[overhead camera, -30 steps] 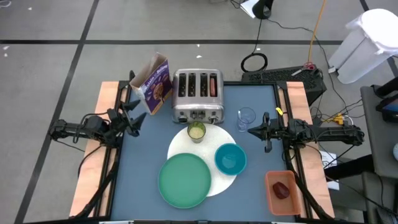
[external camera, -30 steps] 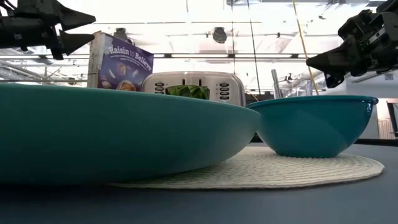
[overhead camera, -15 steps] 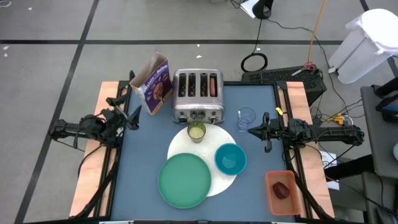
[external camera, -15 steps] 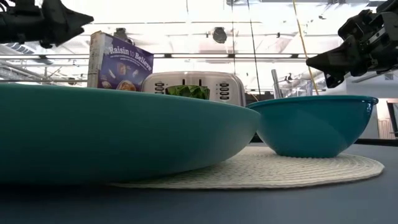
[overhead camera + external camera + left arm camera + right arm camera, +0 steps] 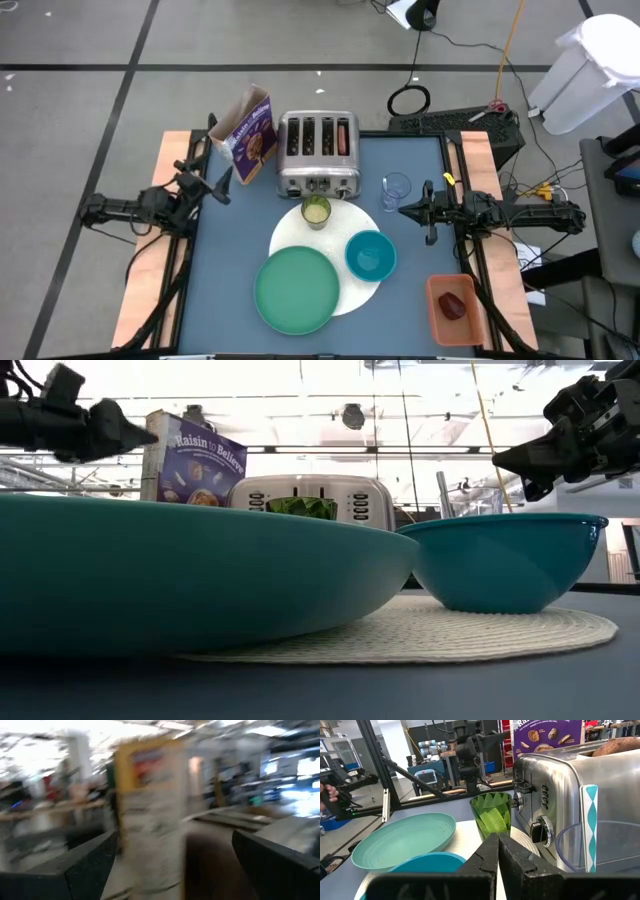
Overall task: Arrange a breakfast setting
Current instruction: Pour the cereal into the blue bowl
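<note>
Two claws idle over the worktop edges: left claw (image 5: 222, 181) at nine o'clock, fingers spread wide, empty, near purple cereal box (image 5: 250, 134); right claw (image 5: 405, 209) at three o'clock, pressed together, beside clear glass (image 5: 396, 189). Centre: white disc (image 5: 365, 290) carrying green plate (image 5: 296, 289), teal bowl (image 5: 370, 254), cup (image 5: 316, 211). Probably between placements; next likely fetching dark red fruit (image 5: 453, 305) at five o'clock.

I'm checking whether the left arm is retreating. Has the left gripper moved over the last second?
Yes. In the high view the left gripper has moved slightly up the picture, staying beside the purple cereal box.
</note>
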{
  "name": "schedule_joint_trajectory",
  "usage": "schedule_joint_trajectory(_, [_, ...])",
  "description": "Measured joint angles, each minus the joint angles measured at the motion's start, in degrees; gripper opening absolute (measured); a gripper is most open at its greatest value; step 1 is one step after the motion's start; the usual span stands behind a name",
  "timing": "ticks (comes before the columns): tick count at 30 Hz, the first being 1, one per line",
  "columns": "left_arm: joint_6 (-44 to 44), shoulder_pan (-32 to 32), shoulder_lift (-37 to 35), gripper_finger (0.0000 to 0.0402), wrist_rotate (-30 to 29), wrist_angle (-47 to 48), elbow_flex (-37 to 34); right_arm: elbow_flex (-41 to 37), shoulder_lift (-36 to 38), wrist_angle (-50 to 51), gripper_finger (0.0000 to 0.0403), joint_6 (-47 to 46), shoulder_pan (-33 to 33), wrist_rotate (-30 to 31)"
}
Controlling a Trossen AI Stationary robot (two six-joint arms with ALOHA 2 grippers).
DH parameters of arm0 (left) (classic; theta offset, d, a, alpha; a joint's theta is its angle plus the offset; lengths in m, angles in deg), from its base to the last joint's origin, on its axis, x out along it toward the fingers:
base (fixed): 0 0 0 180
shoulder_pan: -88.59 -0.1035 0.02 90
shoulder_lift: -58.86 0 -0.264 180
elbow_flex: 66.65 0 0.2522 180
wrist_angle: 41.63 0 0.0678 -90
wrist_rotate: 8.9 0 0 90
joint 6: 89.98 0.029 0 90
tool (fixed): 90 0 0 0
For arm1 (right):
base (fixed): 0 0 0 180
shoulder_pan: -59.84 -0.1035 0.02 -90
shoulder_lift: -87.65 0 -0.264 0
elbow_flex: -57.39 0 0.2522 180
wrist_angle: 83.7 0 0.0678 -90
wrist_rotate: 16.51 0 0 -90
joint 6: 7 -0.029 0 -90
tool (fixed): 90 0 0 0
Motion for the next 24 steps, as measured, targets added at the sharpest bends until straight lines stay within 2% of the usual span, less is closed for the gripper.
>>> schedule_joint_trajectory(3, [-2.9, -1.2, 0.0, 0.0399, -5.1, 3.3, 0.0, 0.0, 0.0, 0.0, 0.0006, 0.0, 0.0, 0.0])
schedule_joint_trajectory(6, [-7.3, -2.2, 0.0, 0.0399, -4.6, 7.9, 0.0, 0.0, 0.0, 0.0, 0.0006, 0.0, 0.0, 0.0])
schedule_joint_trajectory(10, [-17.5, -2.5, 0.0, 0.0399, -2.5, 17.8, 0.0, 0.0, 0.0, 0.0, 0.0006, 1.4, 0.0, 0.0])
schedule_joint_trajectory(16, [-19.4, -3.1, 1.8, 0.0399, -3.0, 17.4, 0.0, 0.0, 0.0, 0.0, 0.0006, 5.8, 0.0, 0.0])
schedule_joint_trajectory(24, [-27.8, -4.4, 6.9, 0.0399, -2.6, 17.8, 0.0, 0.0, 0.0, -0.1, 0.0006, 6.4, 0.0, 0.0])
